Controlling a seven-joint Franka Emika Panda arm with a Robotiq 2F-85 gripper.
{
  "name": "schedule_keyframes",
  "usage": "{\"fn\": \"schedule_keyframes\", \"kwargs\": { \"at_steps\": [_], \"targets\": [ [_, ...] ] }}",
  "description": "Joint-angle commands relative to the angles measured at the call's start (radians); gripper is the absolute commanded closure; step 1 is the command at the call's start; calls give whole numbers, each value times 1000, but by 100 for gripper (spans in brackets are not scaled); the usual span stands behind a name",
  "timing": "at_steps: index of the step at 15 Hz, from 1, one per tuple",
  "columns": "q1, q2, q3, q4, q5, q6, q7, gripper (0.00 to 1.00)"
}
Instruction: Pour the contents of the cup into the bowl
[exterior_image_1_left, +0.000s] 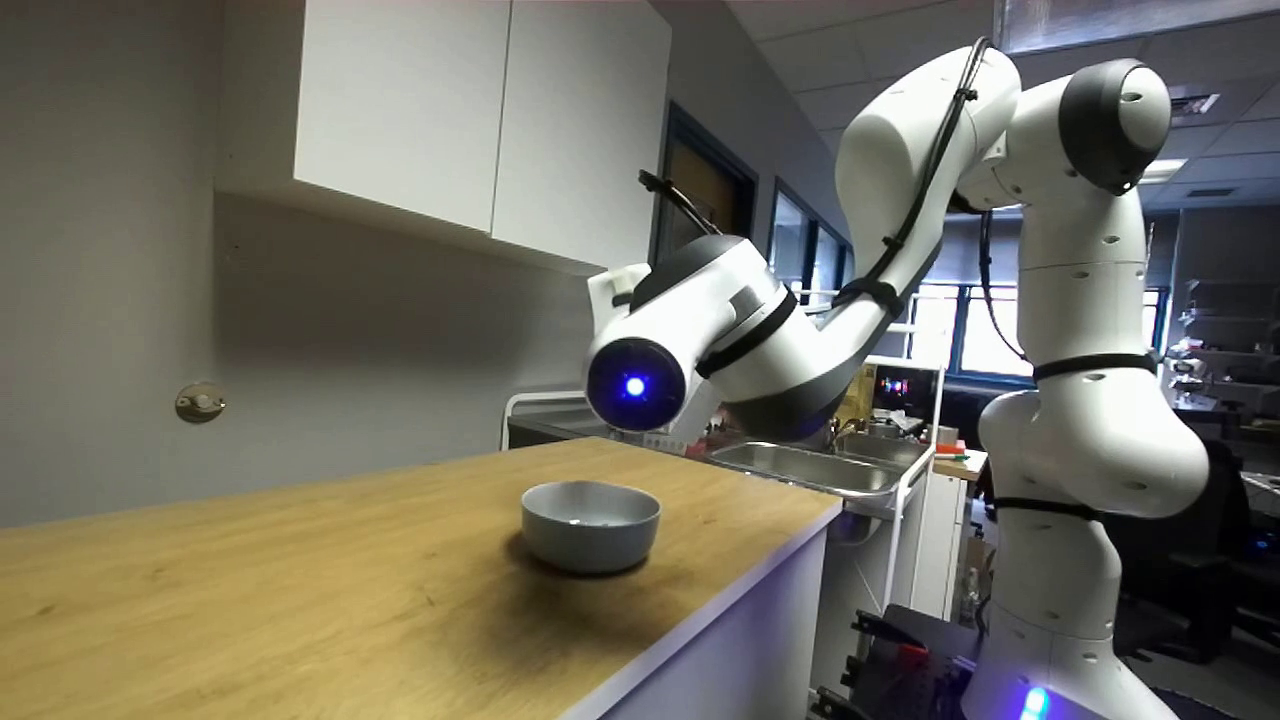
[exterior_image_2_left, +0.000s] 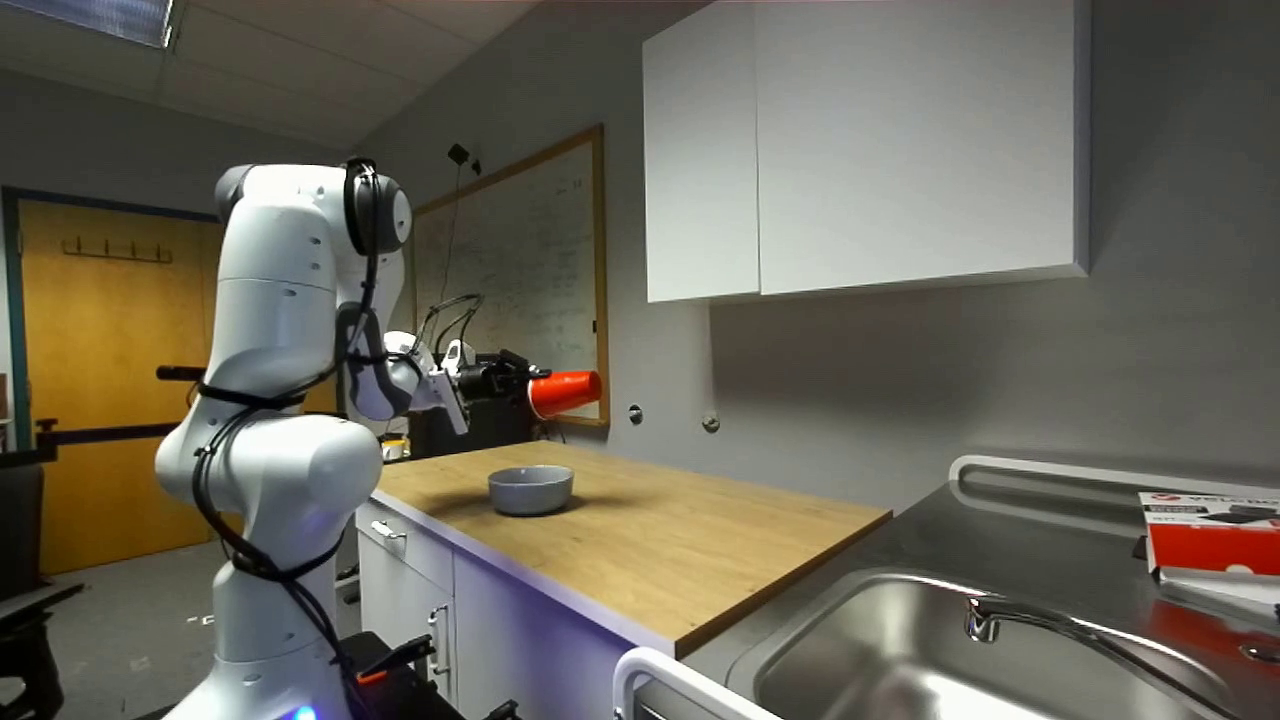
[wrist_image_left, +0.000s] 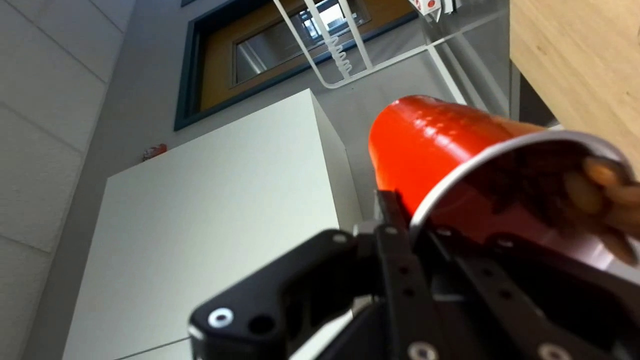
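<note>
Holding red plastic cup (wrist_image_left: 445, 142) in the hand (wrist_image_left: 414, 225), pinched at the rim near 9 o'clock in wrist view; likely light, slick, easily bent: squeeze gently.

The cup (wrist_image_left: 430, 142) was of glossy plastic; the bowl (exterior_image_1_left: 590, 540) was smooth, with a soft sheen. The gripper (wrist_image_left: 414, 220) appeared matt, its screws (wrist_image_left: 220, 317) metallic. The worktop (exterior_image_2_left: 690, 530) showed wood grain, the sink (exterior_image_2_left: 890, 645) shiny metal, the cabinet (exterior_image_2_left: 900, 150) a matt finish.

Wrist view cuts off blurred contents (wrist_image_left: 585, 194).
</note>
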Motion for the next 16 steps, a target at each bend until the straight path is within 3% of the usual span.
{"fn": "schedule_keyframes", "kwargs": {
  "at_steps": [1, 3, 7, 16],
  "targets": [
    [33, 60, 29, 21, -56, -90, 26, 95],
    [50, 80, 42, 30, -51, -132, 36, 95],
    [47, 71, 42, -28, -144, -83, 29, 95],
    [45, 81, 44, -18, -131, -181, 44, 95]
  ]
}}
